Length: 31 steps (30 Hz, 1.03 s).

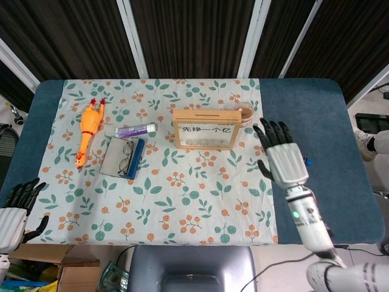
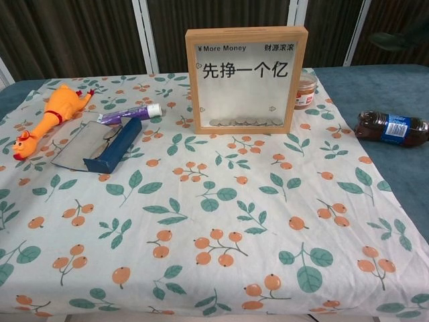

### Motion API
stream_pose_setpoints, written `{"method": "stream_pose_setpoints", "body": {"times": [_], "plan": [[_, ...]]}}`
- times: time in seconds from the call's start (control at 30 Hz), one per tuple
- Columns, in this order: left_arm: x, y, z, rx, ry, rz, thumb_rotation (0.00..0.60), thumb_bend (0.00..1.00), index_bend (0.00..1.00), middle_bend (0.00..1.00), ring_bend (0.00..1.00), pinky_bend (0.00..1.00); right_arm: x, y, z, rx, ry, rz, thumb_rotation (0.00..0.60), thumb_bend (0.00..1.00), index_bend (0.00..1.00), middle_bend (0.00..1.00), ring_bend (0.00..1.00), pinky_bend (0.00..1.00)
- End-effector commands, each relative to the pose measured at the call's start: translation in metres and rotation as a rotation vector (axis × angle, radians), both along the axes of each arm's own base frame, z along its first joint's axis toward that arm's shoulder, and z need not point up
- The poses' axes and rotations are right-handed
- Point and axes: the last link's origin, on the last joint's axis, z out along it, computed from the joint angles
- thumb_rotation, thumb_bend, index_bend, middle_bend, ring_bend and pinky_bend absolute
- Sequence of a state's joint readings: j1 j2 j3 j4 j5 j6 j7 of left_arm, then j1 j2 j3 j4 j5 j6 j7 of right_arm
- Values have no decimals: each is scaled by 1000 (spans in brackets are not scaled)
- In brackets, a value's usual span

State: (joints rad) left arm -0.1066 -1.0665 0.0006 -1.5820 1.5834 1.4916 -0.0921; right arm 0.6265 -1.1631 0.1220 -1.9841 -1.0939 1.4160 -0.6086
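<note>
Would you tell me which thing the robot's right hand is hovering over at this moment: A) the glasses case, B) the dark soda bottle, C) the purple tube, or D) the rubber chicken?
B: in the head view the right hand, fingers spread and empty, covers the spot where the soda bottle lies on the blue table.

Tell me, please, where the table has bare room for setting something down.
The near half of the floral tablecloth, in front of the wooden coin frame and glasses case, is bare. The blue strip right of the cola bottle is free too. It is crowded around the rubber chicken and purple tube.
</note>
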Motion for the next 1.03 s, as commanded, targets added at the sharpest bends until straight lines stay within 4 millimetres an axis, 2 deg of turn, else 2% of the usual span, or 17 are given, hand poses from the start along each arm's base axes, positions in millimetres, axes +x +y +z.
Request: {"method": "stream_pose_setpoints", "body": {"times": [0.03,0.23,0.33,0.47,0.57,1.03], "plan": [[1,0,-2,-1,12,-1,600,409,0,0,0,0,-58,49,27,1,24,-87,600,529,191,20,0,0],[2,1,-5,1,40,-11,600,410,0,0,0,0,-110,86,26,43,19,-211,600,529,182,19,0,0],[3,0,-7,2,53,-11,600,412,0,0,0,0,-136,103,23,-7,28,-264,600,526,186,17,0,0],[2,0,-10,-3,64,-6,600,411,0,0,0,0,-159,121,22,-93,15,-288,600,500,169,16,0,0],[3,1,-12,-4,74,-6,600,410,0,0,0,0,-164,127,19,-97,39,-274,600,498,167,15,0,0],[3,0,-13,-2,88,1,600,409,0,0,0,0,-163,124,12,-70,33,-278,600,497,172,15,0,0]]}}
